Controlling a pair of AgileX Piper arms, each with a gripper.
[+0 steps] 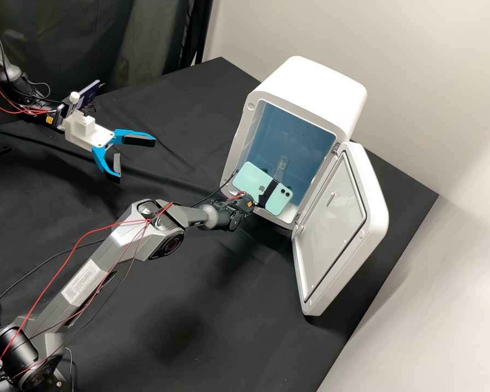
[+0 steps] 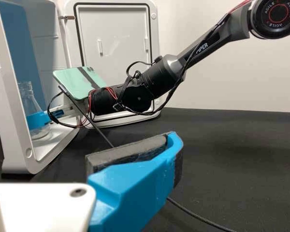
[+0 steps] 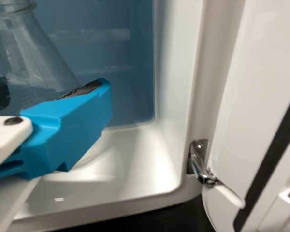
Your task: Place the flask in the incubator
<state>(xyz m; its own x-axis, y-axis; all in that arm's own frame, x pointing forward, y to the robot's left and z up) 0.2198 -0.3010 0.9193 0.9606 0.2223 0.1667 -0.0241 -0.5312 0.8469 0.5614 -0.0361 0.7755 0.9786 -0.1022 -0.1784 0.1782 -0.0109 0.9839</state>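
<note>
Around: I saw the white box incubator [image 1: 310,87] on the black bench [image 1: 201,326], door [image 1: 332,239] swung wide, mint-green phone [image 1: 264,188] strapped at the right wrist | Pose: left claw [image 1: 135,158] hung spread wide, well apart; right claw [image 3: 48,96] reached inside, closed on the clear glass conical flask [image 2: 28,104] | Contents: flask upright in the blue chamber.

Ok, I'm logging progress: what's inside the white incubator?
A clear glass conical flask is inside the open white incubator, held by the right gripper. The gripper covers part of the flask's lower body.

Clear glass flask [image 3: 29,53], glossy white plastic incubator [image 1: 310,87]
</note>
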